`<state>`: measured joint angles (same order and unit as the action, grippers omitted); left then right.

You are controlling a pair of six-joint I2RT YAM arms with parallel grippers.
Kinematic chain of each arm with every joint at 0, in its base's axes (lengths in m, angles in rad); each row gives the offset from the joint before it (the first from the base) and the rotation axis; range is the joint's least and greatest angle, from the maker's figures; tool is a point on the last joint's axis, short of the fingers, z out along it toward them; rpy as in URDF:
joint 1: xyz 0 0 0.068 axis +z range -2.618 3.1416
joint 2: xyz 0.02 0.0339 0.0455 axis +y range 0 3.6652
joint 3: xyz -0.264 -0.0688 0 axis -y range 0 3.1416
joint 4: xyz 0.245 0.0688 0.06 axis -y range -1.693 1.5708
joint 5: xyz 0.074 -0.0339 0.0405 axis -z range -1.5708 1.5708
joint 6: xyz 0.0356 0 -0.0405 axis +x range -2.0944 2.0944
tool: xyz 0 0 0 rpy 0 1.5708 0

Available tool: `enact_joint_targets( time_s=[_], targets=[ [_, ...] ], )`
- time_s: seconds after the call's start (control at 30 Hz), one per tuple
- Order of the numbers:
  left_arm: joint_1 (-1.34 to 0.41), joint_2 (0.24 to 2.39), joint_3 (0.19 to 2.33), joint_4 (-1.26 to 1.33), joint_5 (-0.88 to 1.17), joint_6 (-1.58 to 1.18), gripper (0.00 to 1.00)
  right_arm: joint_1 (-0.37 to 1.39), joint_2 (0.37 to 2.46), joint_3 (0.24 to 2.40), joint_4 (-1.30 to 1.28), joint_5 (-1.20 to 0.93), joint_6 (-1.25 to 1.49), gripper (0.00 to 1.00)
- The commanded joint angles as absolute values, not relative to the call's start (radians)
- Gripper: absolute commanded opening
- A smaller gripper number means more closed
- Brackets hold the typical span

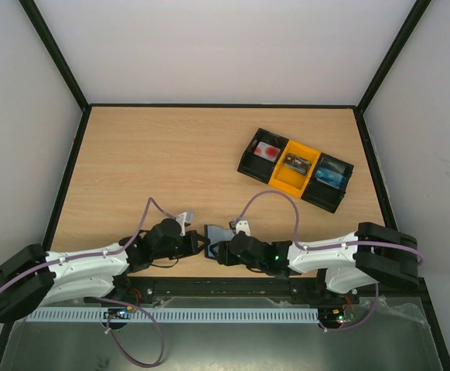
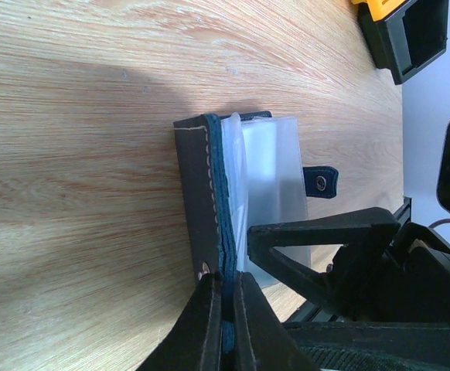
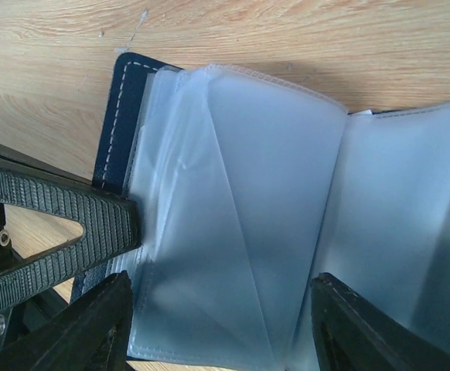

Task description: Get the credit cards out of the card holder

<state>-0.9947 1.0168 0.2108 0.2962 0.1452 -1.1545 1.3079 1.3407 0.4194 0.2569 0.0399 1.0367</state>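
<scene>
The card holder [image 1: 216,234] lies open on the table between my two grippers. Its navy cover [image 2: 202,193] stands on edge, and my left gripper [image 2: 226,282] is shut on the cover's near edge. Frosted sleeves [image 3: 240,216] fan out from the cover; those that show look empty. My right gripper [image 3: 221,309] is open, one finger on each side of a sleeve page. A pinkish-white credit card with a red spot [image 1: 268,151] and a black credit card [image 1: 296,162] lie in the tray.
The black-and-yellow three-compartment tray [image 1: 281,181] sits at the back right, with a blue item [image 1: 332,176] in its right compartment. The holder's closing tab [image 2: 320,182] sticks out to the right. Black frame walls ring the wooden table [image 1: 171,162].
</scene>
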Motion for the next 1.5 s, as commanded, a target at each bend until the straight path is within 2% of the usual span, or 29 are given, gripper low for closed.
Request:
enact_joint_targets(
  time_s=[0.0, 0.13, 0.33, 0.57, 1.03, 1.47],
  targets=[
    [-1.002, 1.008, 0.215, 0.316, 0.142, -1.16, 0.03, 1.315, 1.34, 0.414, 0.283, 0.067, 1.047, 0.58],
    [-1.002, 1.008, 0.214, 0.317, 0.141, -1.16, 0.03, 1.314, 1.343, 0.406, 0.277, 0.074, 1.052, 0.54],
    [-1.002, 0.998, 0.207, 0.314, 0.137, -1.163, 0.03, 1.315, 1.332, 0.402, 0.287, 0.06, 1.057, 0.64],
    [-1.001, 0.99, 0.2, 0.309, 0.129, -1.166, 0.03, 1.315, 1.314, 0.384, 0.315, 0.052, 1.072, 0.65],
    [-1.002, 0.995, 0.204, 0.311, 0.121, -1.173, 0.03, 1.315, 1.326, 0.365, 0.316, 0.066, 1.081, 0.48],
    [-1.002, 0.995, 0.205, 0.312, 0.123, -1.177, 0.03, 1.314, 1.293, 0.362, 0.131, 0.178, 1.105, 0.47]
  ],
)
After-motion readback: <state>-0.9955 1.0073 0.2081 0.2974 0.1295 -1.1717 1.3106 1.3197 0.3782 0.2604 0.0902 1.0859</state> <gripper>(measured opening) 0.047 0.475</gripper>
